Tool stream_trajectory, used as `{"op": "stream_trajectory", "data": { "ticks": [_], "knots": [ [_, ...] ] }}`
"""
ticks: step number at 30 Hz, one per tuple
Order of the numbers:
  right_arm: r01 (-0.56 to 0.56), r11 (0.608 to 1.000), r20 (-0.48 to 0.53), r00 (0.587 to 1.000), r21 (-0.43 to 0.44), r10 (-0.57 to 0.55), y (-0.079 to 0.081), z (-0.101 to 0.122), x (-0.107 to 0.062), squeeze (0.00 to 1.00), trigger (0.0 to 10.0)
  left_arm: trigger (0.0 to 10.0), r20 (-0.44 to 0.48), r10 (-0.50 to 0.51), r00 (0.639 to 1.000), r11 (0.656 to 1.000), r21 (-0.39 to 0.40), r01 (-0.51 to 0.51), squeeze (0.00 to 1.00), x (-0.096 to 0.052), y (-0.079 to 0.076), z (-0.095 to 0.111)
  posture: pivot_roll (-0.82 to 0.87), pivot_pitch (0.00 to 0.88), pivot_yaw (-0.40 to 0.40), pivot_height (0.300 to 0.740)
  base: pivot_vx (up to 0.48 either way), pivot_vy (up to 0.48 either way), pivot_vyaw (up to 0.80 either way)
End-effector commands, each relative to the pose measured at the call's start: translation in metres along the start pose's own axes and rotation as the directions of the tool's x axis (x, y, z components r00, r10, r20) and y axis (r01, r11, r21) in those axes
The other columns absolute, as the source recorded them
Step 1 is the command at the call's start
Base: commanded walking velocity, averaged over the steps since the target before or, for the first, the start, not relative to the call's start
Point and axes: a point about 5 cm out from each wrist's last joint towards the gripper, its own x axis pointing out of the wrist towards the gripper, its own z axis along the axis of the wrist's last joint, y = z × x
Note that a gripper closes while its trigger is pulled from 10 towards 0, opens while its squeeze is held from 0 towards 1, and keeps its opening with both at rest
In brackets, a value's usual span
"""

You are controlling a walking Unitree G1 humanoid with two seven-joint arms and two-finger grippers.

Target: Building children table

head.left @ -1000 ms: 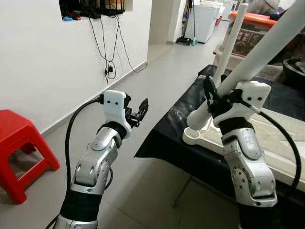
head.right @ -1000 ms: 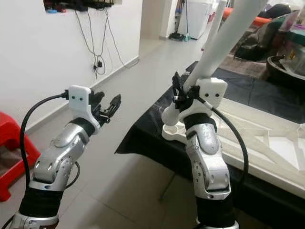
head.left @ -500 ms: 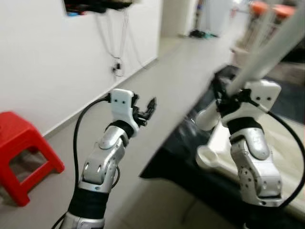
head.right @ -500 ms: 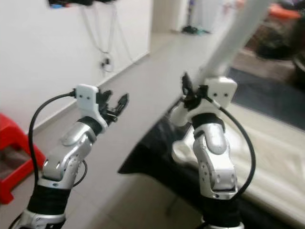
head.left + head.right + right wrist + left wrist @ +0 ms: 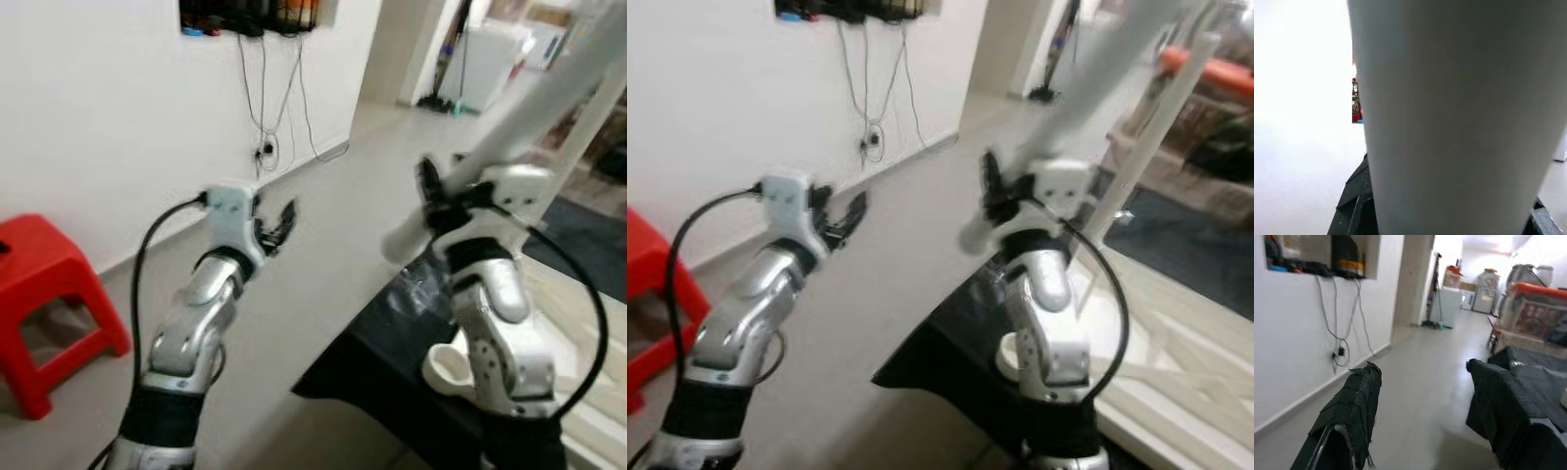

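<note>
My right gripper (image 5: 432,200) is shut on a long white table leg (image 5: 534,106), which slants up to the right. The leg's lower end hangs in the air, above and to the left of a round corner socket (image 5: 446,367). That socket belongs to the white table top (image 5: 1176,343), which lies upside down on a black-covered surface (image 5: 372,362). A second white leg (image 5: 1148,137) stands upright behind. The held leg (image 5: 1449,112) shows close up in the right wrist view. My left gripper (image 5: 277,223) is open and empty, held out over the floor (image 5: 1420,396).
A red plastic stool (image 5: 39,284) stands at the left by the white wall, where cables (image 5: 263,108) hang from a shelf. Grey tiled floor runs down a hallway ahead. An orange-lidded bin (image 5: 1225,73) and appliances stand at the far end.
The camera has swung, so the whole scene has shifted. The leg's lower end, close over the corner socket before, now hangs well above and left of it. My left gripper stays open.
</note>
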Motion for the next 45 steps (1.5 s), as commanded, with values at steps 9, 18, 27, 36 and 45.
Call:
{"op": "stream_trajectory", "data": {
  "ticks": [9, 18, 27, 36, 45],
  "knots": [
    [0.056, 0.998, 0.008, 0.998, -0.039, -0.056, -0.013, 0.003, 0.001, 0.0, 10.0, 10.0, -0.007, -0.034, 0.999, 0.999, 0.024, 0.034, 0.0, 0.002, -0.013, -0.002, 0.14, 0.0, -0.122, 0.74, 0.0, 0.0, -0.71],
    [0.059, 0.997, 0.015, 0.998, -0.04, -0.058, -0.012, 0.004, 0.002, 0.0, 10.0, 10.0, -0.005, -0.004, 1.0, 1.0, 0.028, 0.005, 0.0, 0.002, -0.006, -0.001, 0.14, 0.0, -0.121, 0.74, 0.056, -0.367, 0.0],
    [0.059, 0.998, 0.008, 0.998, -0.037, -0.059, -0.013, 0.003, 0.003, 0.0, 10.0, 10.0, -0.012, 0.021, 1.0, 1.0, 0.002, -0.021, 0.0, 0.003, -0.002, 0.0, 0.14, 0.0, -0.124, 0.74, 0.0, -0.046, 0.0],
    [-0.016, 1.0, -0.078, 0.997, -0.001, 0.016, -0.01, -0.01, 0.001, 0.0, 10.0, 10.0, -0.065, -0.066, 0.996, 0.998, -0.022, 0.065, 0.0, -0.01, -0.014, -0.015, 0.14, 0.0, -0.121, 0.74, 0.0, 0.0, 0.0],
    [-0.253, 0.959, -0.242, 0.929, 0.129, 0.278, -0.008, -0.042, 0.023, 0.0, 10.0, 10.0, -0.142, -0.154, 0.978, 0.988, -0.042, 0.149, 0.0, -0.036, -0.027, -0.035, 0.15, 0.0, -0.13, 0.74, 0.0, 0.0, 0.0]
  ]
}}
